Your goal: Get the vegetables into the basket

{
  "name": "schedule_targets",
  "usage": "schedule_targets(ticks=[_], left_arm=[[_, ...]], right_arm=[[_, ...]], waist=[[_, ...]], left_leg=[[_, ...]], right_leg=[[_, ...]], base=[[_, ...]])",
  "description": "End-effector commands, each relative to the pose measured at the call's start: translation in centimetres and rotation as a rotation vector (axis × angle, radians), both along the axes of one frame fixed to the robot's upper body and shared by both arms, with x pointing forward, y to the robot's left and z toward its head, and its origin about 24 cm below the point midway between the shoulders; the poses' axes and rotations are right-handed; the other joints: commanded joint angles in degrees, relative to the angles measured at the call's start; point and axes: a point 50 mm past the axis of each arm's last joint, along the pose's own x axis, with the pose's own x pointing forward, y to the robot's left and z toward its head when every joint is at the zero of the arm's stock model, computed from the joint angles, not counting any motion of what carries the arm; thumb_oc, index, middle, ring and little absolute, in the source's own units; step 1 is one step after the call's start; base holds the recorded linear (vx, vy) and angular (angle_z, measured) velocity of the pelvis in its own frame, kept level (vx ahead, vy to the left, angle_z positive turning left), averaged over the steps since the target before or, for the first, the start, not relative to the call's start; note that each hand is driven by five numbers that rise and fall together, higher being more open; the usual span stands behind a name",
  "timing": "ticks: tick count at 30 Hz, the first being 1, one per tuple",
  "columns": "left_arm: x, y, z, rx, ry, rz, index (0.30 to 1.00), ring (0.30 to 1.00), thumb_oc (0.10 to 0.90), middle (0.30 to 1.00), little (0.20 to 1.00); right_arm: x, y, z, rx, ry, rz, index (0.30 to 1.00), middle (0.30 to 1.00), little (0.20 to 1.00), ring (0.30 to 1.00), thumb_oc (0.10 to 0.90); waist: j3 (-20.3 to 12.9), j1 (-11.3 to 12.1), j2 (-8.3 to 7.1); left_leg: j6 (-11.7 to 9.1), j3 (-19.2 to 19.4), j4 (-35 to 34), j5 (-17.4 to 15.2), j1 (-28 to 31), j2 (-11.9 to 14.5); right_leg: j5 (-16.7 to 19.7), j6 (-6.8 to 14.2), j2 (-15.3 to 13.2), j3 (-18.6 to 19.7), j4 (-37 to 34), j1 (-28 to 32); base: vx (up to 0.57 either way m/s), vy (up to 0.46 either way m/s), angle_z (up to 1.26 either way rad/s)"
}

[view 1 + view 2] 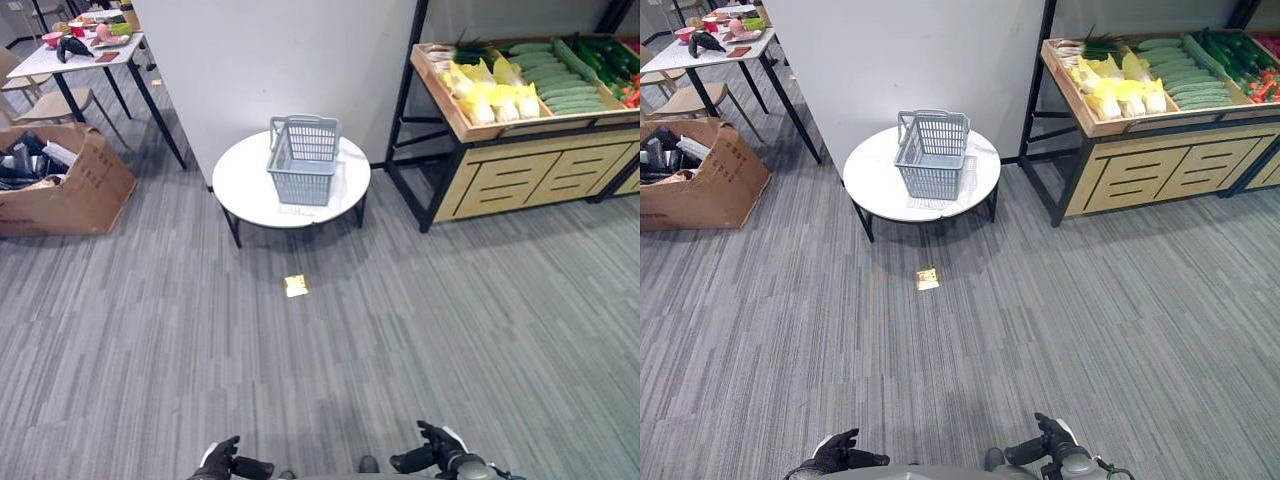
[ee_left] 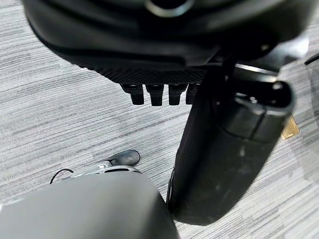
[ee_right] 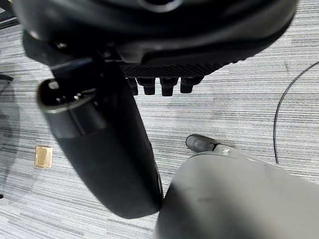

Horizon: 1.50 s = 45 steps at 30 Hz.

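Fingers [image 2: 155,94] of the left hand [image 1: 225,462] hang loosely uncurled and hold nothing; those of the right hand [image 1: 432,452] are likewise relaxed and empty, both hands low near the body, well apart from the goods. The grey basket [image 1: 303,160] stands upright on the round white worktop [image 1: 243,183], handles folded up. The vegetables [image 1: 530,80] lie in the wooden tray of the produce stand [image 1: 520,170], to the right of the basket and well apart from it. The cucumbers [image 1: 570,95] look stiff, smooth and likely a bit slippery, best wrapped round the middle. The pale yellow cabbages [image 1: 490,100] look bulkier and leafy, so a broad hold round the body seems wiser than pulling leaves. The tray's right end is cut off, and the red items there are too small to name. The basket holds nothing. A small yellow tag [image 1: 296,286] lies on the carpet.
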Motion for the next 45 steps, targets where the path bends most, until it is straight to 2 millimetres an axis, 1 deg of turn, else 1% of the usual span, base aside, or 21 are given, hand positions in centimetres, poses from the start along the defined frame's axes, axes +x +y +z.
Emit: schedule_targets(ticks=[1, 11, 14, 16, 17, 19, 20, 21, 22, 23, 25, 28, 30, 32, 35, 36, 37, 38, 41, 42, 45], left_arm=[[-1.2, 1.8, 0.1, 0.077, 0.07, -0.031, 1.0, 1.0, 0.9, 1.0, 1.0], [0.0, 1.8, 0.3, 0.084, 0.032, -0.027, 1.0, 1.0, 0.9, 1.0, 1.0], [0.7, 2.0, 0.5, 0.097, 0.009, -0.031, 1.0, 1.0, 0.9, 1.0, 1.0], [1.2, 2.2, 0.7, 0.111, -0.007, -0.026, 1.0, 1.0, 0.9, 1.0, 1.0], [1.6, 2.4, 0.8, 0.118, -0.021, -0.018, 1.0, 1.0, 0.9, 1.0, 1.0], [1.7, 2.5, 0.9, 0.125, -0.025, -0.017, 1.0, 1.0, 0.9, 1.0, 1.0], [1.9, 2.4, 0.9, 0.123, -0.028, -0.018, 1.0, 1.0, 0.9, 1.0, 1.0], [2.1, 2.3, 0.9, 0.121, -0.035, -0.016, 1.0, 1.0, 0.9, 1.0, 1.0], [2.6, 2.2, 1.1, 0.115, -0.051, -0.013, 1.0, 1.0, 0.9, 1.0, 1.0], [3.2, 1.9, 1.2, 0.106, -0.072, -0.009, 1.0, 1.0, 0.9, 1.0, 1.0], [3.3, 1.7, 1.1, 0.101, -0.076, -0.011, 1.0, 1.0, 0.9, 1.0, 1.0], [3.2, 1.6, 1.1, 0.102, -0.074, -0.012, 1.0, 1.0, 0.9, 1.0, 1.0], [3.0, 1.4, 1.0, 0.106, -0.07, -0.014, 1.0, 1.0, 0.9, 1.0, 1.0], [2.7, 1.5, 0.9, 0.104, -0.06, -0.016, 1.0, 1.0, 0.9, 1.0, 1.0], [1.3, 1.6, 0.6, 0.101, -0.019, -0.011, 1.0, 1.0, 0.9, 1.0, 1.0], [1.2, 1.6, 0.6, 0.101, -0.019, -0.011, 1.0, 1.0, 0.9, 1.0, 1.0], [1.1, 1.6, 0.5, 0.103, -0.011, -0.021, 1.0, 1.0, 0.9, 1.0, 1.0], [0.9, 1.8, 0.5, 0.108, 0.001, -0.042, 1.0, 1.0, 0.9, 1.0, 1.0], [1.3, 1.9, 0.7, 0.116, -0.012, -0.067, 1.0, 1.0, 0.9, 1.0, 1.0], [1.6, 2.2, 0.8, 0.129, -0.015, -0.078, 1.0, 1.0, 0.9, 1.0, 1.0], [2.0, 2.5, 1.0, 0.14, -0.027, -0.086, 1.0, 1.0, 0.9, 1.0, 1.0]], right_arm=[[-1.5, -0.9, -0.3, -0.063, 0.083, 0.072, 1.0, 1.0, 1.0, 1.0, 0.9], [-0.9, -1.1, -0.1, -0.079, 0.061, 0.097, 1.0, 1.0, 1.0, 1.0, 0.9], [-0.3, -1.3, 0.1, -0.085, 0.042, 0.101, 1.0, 1.0, 1.0, 1.0, 0.9], [0.5, -1.5, 0.4, -0.09, 0.014, 0.083, 1.0, 1.0, 1.0, 1.0, 0.9], [0.9, -1.7, 0.5, -0.094, -0.003, 0.075, 1.0, 1.0, 1.0, 1.0, 0.9], [1.0, -1.9, 0.6, -0.1, -0.005, 0.077, 1.0, 1.0, 1.0, 1.0, 0.9], [1.0, -2.3, 0.7, -0.111, -0.009, 0.068, 1.0, 1.0, 1.0, 1.0, 0.9], [1.2, -2.6, 0.9, -0.121, -0.014, 0.065, 1.0, 1.0, 1.0, 1.0, 0.9], [1.2, -3.3, 1.1, -0.14, -0.02, 0.059, 1.0, 1.0, 1.0, 1.0, 0.9], [1.3, -3.9, 1.3, -0.16, -0.022, 0.054, 1.0, 1.0, 1.0, 1.0, 0.9], [1.1, -4.3, 1.3, -0.176, -0.011, 0.048, 1.0, 1.0, 1.0, 1.0, 0.9], [1.2, -4.5, 1.4, -0.186, -0.013, 0.05, 1.0, 1.0, 1.0, 1.0, 0.9], [1.2, -4.6, 1.4, -0.197, -0.014, 0.054, 1.0, 1.0, 1.0, 1.0, 0.9], [0.9, -4.6, 1.3, -0.199, -0.001, 0.059, 1.0, 1.0, 1.0, 1.0, 0.9], [0.3, -4.3, 1.1, -0.188, 0.023, 0.072, 1.0, 1.0, 1.0, 1.0, 0.9], [0.3, -4.3, 1.1, -0.188, 0.023, 0.072, 1.0, 1.0, 1.0, 1.0, 0.9], [0.0, -4.1, 0.9, -0.18, 0.028, 0.069, 1.0, 1.0, 1.0, 1.0, 0.9], [0.0, -3.7, 0.8, -0.164, 0.034, 0.074, 1.0, 1.0, 1.0, 1.0, 0.9], [0.2, -3.1, 0.7, -0.148, 0.035, 0.095, 1.0, 1.0, 1.0, 1.0, 0.9], [0.6, -2.5, 0.6, -0.139, 0.025, 0.111, 1.0, 1.0, 1.0, 1.0, 0.9], [1.2, -2.1, 0.7, -0.13, 0.007, 0.12, 1.0, 1.0, 1.0, 1.0, 0.9]], waist=[[0.04, -0.86, -3.08], [0.57, -1.34, -2.9], [2.01, -1.36, -2.48], [3.45, -1.33, -1.9], [4.22, -1.34, -1.67], [4.8, -1.44, -1.66], [5.42, -1.27, -1.78], [5.95, -1.3, -1.83], [6.75, -1.36, -2.0], [7.5, -1.27, -1.97], [7.55, -1.3, -1.73], [7.31, -1.23, -1.56], [7.26, -0.72, -0.65], [6.99, -0.34, -0.35], [5.33, 0.25, -0.79], [5.35, 0.27, -0.84], [5.01, 0.18, -1.11], [4.32, 0.15, -2.31], [3.97, 0.3, -3.5], [3.86, 0.35, -4.14], [3.78, 0.36, -4.6]], left_leg=[[-2.44, -1.5, -1.44, 0.39, 0.44, 2.76], [-2.89, -1.49, -1.44, 0.64, 0.45, 3.6], [-3.2, -1.9, -1.44, 1.57, -0.48, 4.54], [-3.33, -2.31, -1.37, 2.62, -1.65, 5.66], [-3.42, -2.7, -0.3, 2.88, -2.71, 6.02], [-3.64, -3.38, 2.72, 2.88, -4.21, 6.44], [-3.79, -4.33, 6.36, 3.62, -6.23, 6.26], [-4.05, -4.85, 8.75, 4.22, -7.58, 5.95], [-4.68, -5.5, 14.23, 5.47, -10.32, 5.03], [-4.55, -6.65, 15.64, 6.37, -12.29, 4.02], [-4.09, -7.05, 13.38, 6.39, -14.16, 3.5], [-3.63, -7.07, 10.35, 6.44, -15.59, 4.17], [-4.39, -7.23, 4.03, 11.48, -18.67, 6.12], [-4.71, -7.51, 2.23, 12.2, -18.45, 6.46], [-4.09, -7.37, 2.41, 10.75, -17.02, 5.94], [-4.07, -7.33, 2.41, 10.72, -16.95, 5.9], [-3.78, -6.6, 3.0, 10.18, -16.97, 5.6], [-2.45, -4.68, 5.41, 7.64, -16.65, 4.2], [-1.13, -3.04, 7.37, 5.3, -16.82, 2.67], [-0.33, -2.32, 7.88, 4.18, -16.98, 1.65], [0.34, -1.59, 7.68, 3.4, -16.8, 0.9]], right_leg=[[1.42, 5.42, -5.29, 1.85, -0.01, 0.37], [0.94, 4.87, -4.34, 2.26, 0.15, 0.19], [-0.34, 4.24, -3.7, 2.11, 2.75, -1.69], [-2.66, 3.41, -2.36, 2.41, 8.24, -5.45], [-3.62, 2.78, -1.63, 2.58, 10.55, -7.09], [-4.4, 1.99, -1.08, 2.46, 11.51, -7.7], [-4.45, 1.33, -1.13, 1.93, 11.23, -7.22], [-4.45, 1.07, -1.28, 1.55, 11.12, -7.01], [-4.43, 0.46, -1.75, 0.74, 10.82, -6.25], [-4.76, 0.21, -2.01, 0.33, 10.84, -5.34], [-5.25, 0.3, -2.28, 0.19, 10.65, -4.56], [-6.1, 0.53, -2.45, 0.4, 10.65, -4.17], [-7.72, 0.78, -1.79, 1.28, 11.03, -2.76], [-8.56, 1.12, -1.52, 2.69, 11.28, -1.47], [-9.43, 2.08, -2.51, 4.78, 10.73, 1.13], [-9.44, 2.1, -2.57, 4.8, 10.69, 1.2], [-9.38, 2.57, -3.51, 5.02, 10.6, 1.71], [-7.72, 4.23, -6.01, 6.23, 10.5, 1.75], [-4.77, 5.81, -8.07, 7.42, 10.57, 0.75], [-2.18, 6.54, -9.23, 8.05, 10.66, -0.02], [0.19, 7.22, -9.82, 8.54, 11.07, -1.07]], base=[[0.03, -0.008, -0.01], [0.01, -0.017, -0.02], [-0.03, -0.097, -0.05], [-0.06, -0.151, -0.01], [-0.04, -0.17, -0.02], [0.0, -0.21, 0.05], [0.02, -0.208, 0.27], [0.04, -0.23, 0.28], [0.07, -0.166, 0.53], [0.1, -0.12, 0.44], [0.1, 0.001, 0.33], [0.1, 0.051, 0.01], [0.23, 0.134, 0.03], [0.26, 0.144, -0.17], [0.22, 0.161, -0.59], [0.16, 0.169, -0.9], [0.21, 0.312, -0.78], [0.24, 0.374, -0.6], [0.14, 0.289, -0.45], [0.08, 0.246, -0.35], [0.04, 0.152, -0.09]])
